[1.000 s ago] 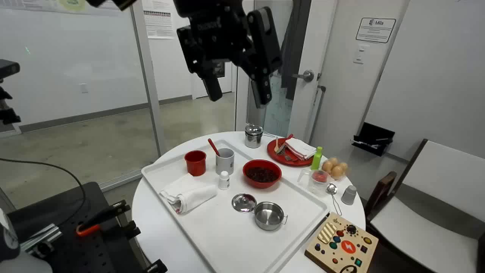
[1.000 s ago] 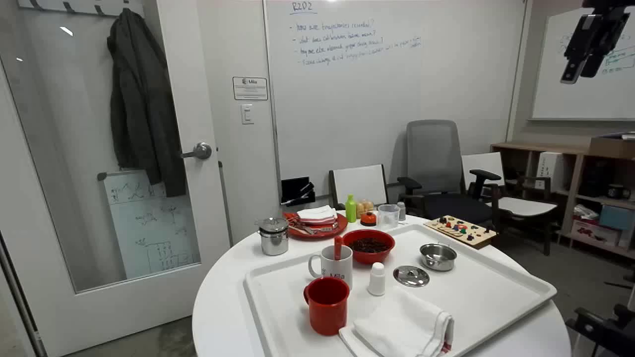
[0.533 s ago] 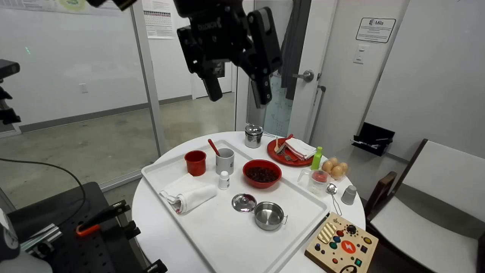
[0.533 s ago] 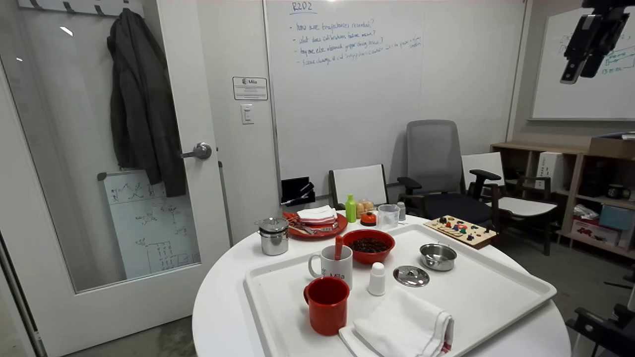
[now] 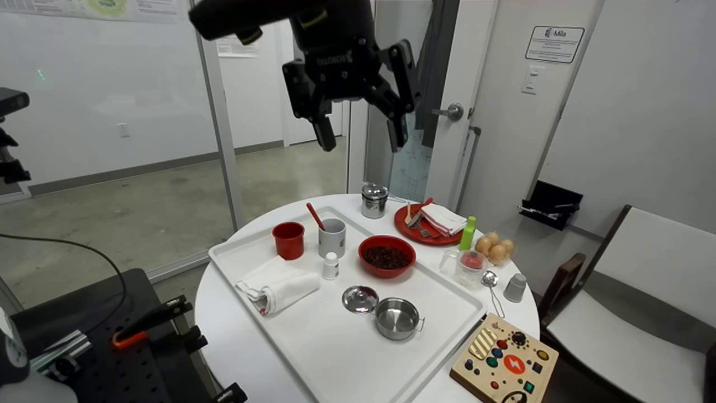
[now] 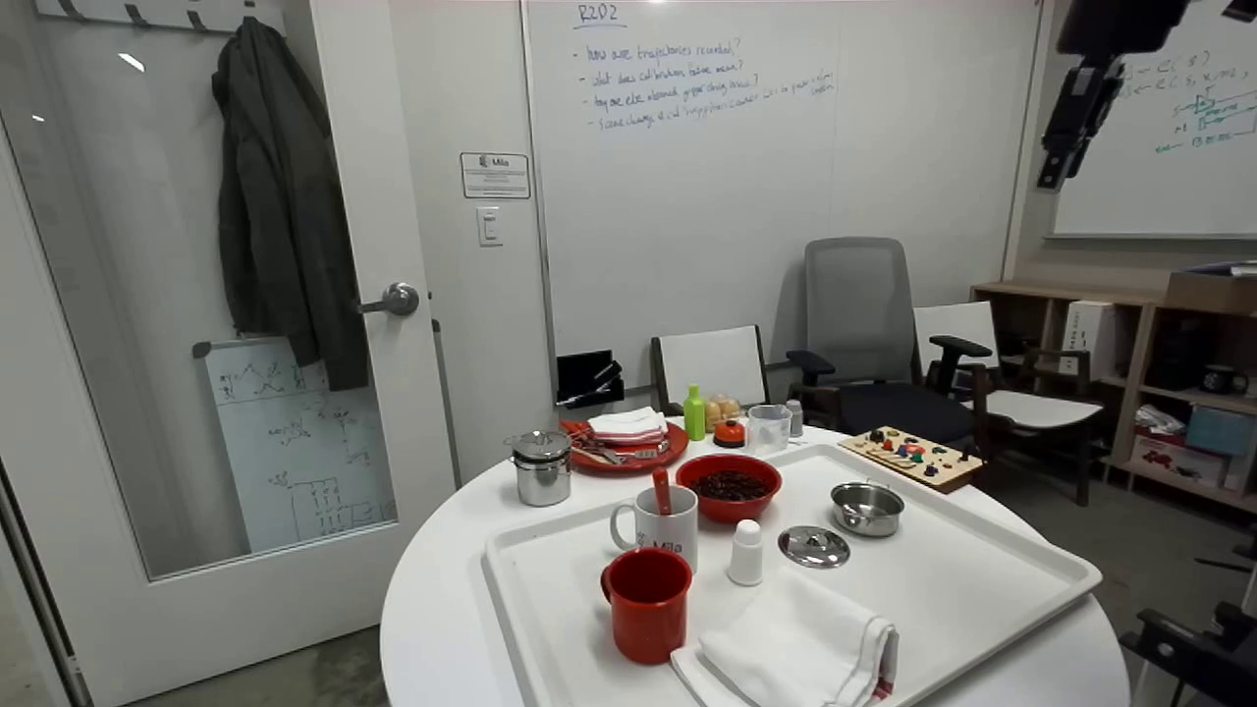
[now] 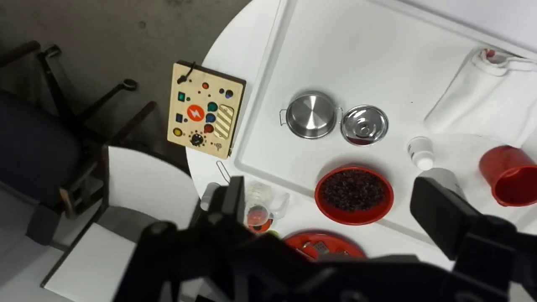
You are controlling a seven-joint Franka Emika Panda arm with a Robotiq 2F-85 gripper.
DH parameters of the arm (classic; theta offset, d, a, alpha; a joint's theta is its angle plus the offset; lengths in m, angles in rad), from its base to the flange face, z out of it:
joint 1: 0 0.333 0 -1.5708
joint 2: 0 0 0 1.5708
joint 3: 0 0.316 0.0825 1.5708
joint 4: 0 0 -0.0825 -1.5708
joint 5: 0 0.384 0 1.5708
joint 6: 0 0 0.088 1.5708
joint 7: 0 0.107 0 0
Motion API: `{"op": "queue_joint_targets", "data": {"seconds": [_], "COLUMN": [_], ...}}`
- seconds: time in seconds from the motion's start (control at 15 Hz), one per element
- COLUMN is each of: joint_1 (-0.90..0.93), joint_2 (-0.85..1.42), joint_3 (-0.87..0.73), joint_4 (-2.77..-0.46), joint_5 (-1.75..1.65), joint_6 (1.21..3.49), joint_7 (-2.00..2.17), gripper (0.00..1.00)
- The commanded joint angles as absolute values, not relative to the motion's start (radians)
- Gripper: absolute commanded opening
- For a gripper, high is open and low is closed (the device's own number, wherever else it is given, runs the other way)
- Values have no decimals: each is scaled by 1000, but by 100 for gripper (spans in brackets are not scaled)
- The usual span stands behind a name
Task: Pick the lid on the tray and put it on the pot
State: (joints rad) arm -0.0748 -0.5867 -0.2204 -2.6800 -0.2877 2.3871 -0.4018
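The silvery lid [image 5: 360, 299] lies flat, knob up, on the white tray [image 5: 335, 352], close beside the steel pot [image 5: 397, 319]. The pot is upright and uncovered. In an exterior view the lid [image 6: 814, 547] and pot [image 6: 868, 510] also show on the tray [image 6: 982, 579]. My gripper [image 5: 362, 143] is open and empty, high above the table. It shows at the upper right in an exterior view [image 6: 1056, 177]. In the wrist view the lid [image 7: 364, 125] and pot [image 7: 311, 115] lie beyond the spread fingers [image 7: 329, 191].
A red bowl [image 5: 387, 256] of dark bits, a white shaker [image 5: 330, 266], a grey-white mug [image 5: 333, 239] with a red handle in it, a red mug [image 5: 289, 240] and a folded napkin [image 5: 285, 288] are on the tray. A wooden button board [image 5: 506, 358] is beside it.
The arm has moved and the gripper has tilted; it shows farther left and slightly lower in an exterior view. Its fingers stay open. The lid and pot have not moved.
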Motion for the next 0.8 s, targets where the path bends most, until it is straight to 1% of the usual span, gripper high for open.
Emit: {"op": "queue_joint_targets", "data": {"seconds": [0.0, 0.33, 0.6, 0.67, 0.73], "joint_1": [-59, -72, -33, -35, -55], "joint_2": [-371, -85, 98, 132, 43], "joint_3": [-186, -139, -96, -78, -87], "joint_4": [-2599, -2513, -2424, -2400, -2472], "joint_5": [-305, -289, -195, -180, -231], "joint_6": [2515, 2603, 2589, 2565, 2586], "joint_7": [-400, -307, -426, -454, -386], "gripper": [100, 100, 100, 100, 100]}}
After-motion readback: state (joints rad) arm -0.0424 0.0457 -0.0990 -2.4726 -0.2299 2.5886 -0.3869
